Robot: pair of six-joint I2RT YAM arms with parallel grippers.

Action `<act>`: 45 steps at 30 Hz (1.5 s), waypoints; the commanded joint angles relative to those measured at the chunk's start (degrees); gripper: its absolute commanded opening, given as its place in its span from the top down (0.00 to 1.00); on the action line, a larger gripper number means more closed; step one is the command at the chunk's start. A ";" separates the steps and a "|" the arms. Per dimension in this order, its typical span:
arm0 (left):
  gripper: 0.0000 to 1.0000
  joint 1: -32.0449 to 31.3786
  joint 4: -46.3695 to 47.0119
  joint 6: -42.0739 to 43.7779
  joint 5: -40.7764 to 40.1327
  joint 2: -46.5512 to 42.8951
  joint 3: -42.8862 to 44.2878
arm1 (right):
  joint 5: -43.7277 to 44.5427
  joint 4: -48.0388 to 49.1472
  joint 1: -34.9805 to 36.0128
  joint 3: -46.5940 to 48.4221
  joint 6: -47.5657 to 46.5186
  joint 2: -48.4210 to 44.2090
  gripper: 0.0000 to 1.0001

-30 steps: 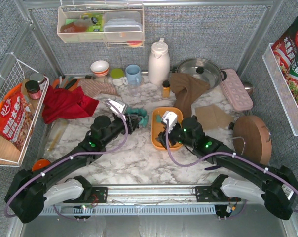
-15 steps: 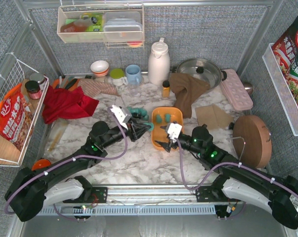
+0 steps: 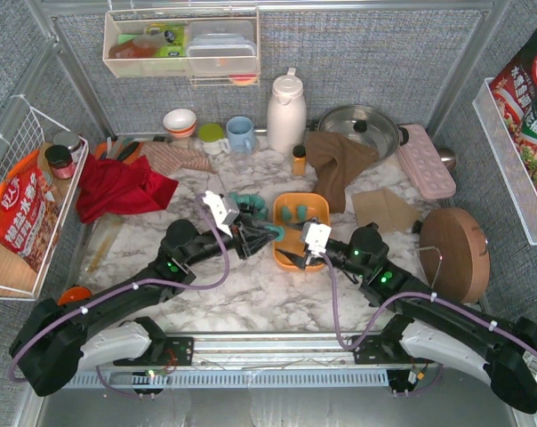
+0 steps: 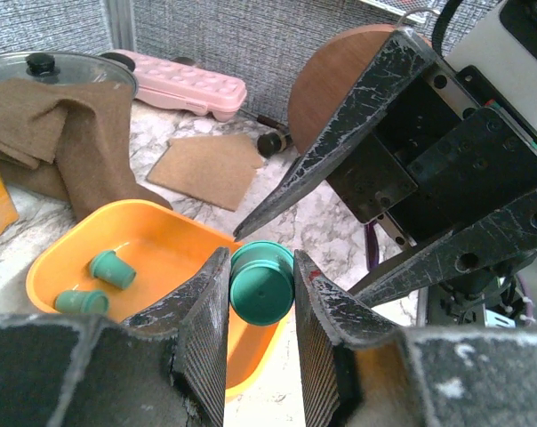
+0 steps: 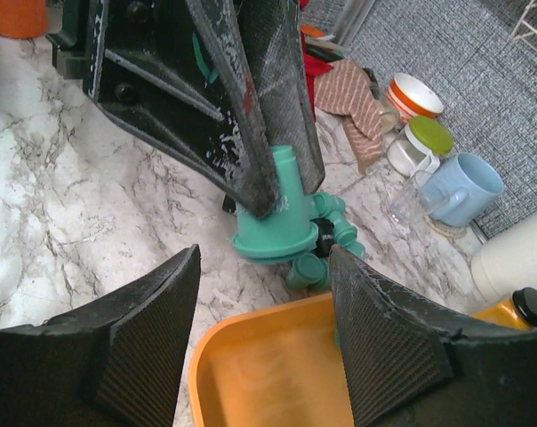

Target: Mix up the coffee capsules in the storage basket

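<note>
We see the storage basket (image 3: 325, 210) at frame centre, with two teal coffee capsules (image 3: 287, 213) inside it and more heaped just left of it. Our right gripper (image 5: 264, 302) gapes wide and empty by the basket's lower-left corner. Our left gripper (image 4: 260, 307) pinches one teal capsule (image 4: 261, 283) at the left rim.

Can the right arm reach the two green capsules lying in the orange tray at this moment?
Probably yes. The right gripper is open at the near corner of the tray, and the two capsules lie uncovered inside. The left gripper, holding another capsule at the rim, crowds that side.
</note>
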 commanded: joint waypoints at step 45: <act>0.01 -1.27 -9.48 2.37 -33.31 -11.70 -4.07 | 32.12 -20.07 -0.48 10.38 5.50 12.51 0.79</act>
